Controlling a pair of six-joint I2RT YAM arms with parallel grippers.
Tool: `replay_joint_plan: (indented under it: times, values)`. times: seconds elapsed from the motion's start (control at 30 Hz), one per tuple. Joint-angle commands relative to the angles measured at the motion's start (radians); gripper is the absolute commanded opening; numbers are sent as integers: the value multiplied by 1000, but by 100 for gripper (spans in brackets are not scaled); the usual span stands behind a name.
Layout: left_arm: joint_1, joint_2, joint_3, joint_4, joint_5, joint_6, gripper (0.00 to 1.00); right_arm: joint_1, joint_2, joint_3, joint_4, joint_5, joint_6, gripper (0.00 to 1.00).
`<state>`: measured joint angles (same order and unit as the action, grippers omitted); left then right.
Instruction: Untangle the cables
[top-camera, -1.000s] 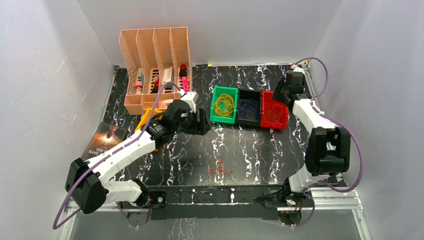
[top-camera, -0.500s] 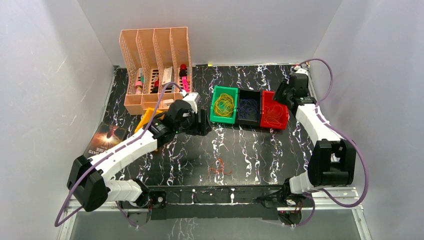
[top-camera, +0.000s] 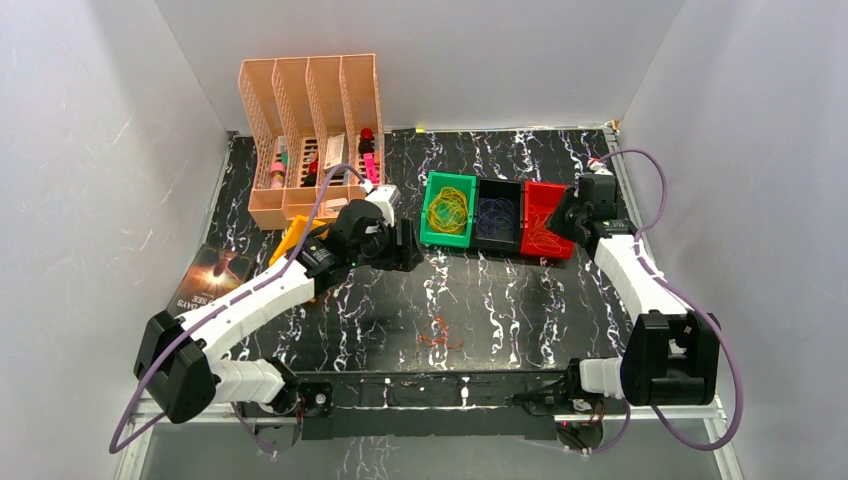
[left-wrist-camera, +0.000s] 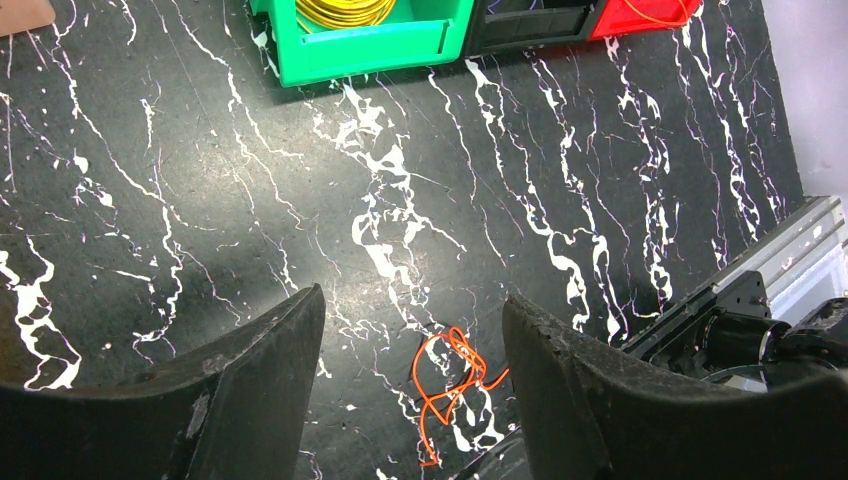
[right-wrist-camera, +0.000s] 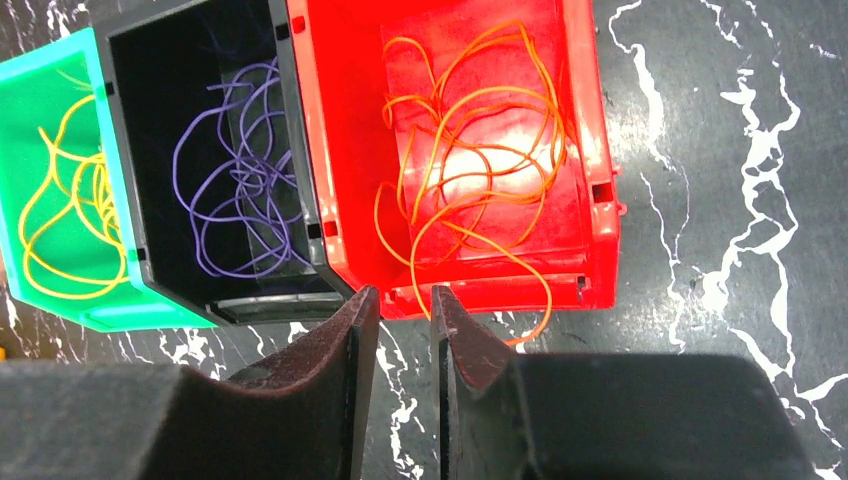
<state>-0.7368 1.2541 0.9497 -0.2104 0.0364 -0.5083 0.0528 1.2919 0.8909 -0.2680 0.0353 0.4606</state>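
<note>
Two robot arms sort thin wire loops by colour on a black marbled counter (top-camera: 520, 290), with a peach desk organizer (top-camera: 310, 110) standing at 11 o'clock. Three bins sit in a row at about 1 o'clock. The green bin (left-wrist-camera: 370, 45) holds yellow loops (right-wrist-camera: 70, 220), the black bin (right-wrist-camera: 190, 22) holds purple loops (right-wrist-camera: 240, 180), and the red bin (right-wrist-camera: 602, 150) holds orange loops (right-wrist-camera: 470, 160). One orange strand (right-wrist-camera: 535, 320) trails over the red bin's wall. The right gripper (right-wrist-camera: 403, 295) hovers over the red bin's right part, near its front edge, fingers nearly together with a slim gap and nothing seen between them. The left gripper (left-wrist-camera: 412, 310) hangs at the green bin's 9 o'clock side, fingers wide apart and empty. A small orange-red knot of cables (left-wrist-camera: 452, 385) lies alone at 6 o'clock, near the counter's front edge, apparently the last left to sort. The next move likely calls for the right gripper to close and keep working at the red bin, where the orange strand trails over the wall, while the knot stays on the counter.
</note>
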Motion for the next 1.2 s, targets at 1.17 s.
replay_joint_plan:
  times: [1.17]
  values:
    - [3, -18, -21, 7, -11, -9, 65, 4, 157, 42, -69, -132, -85, 27]
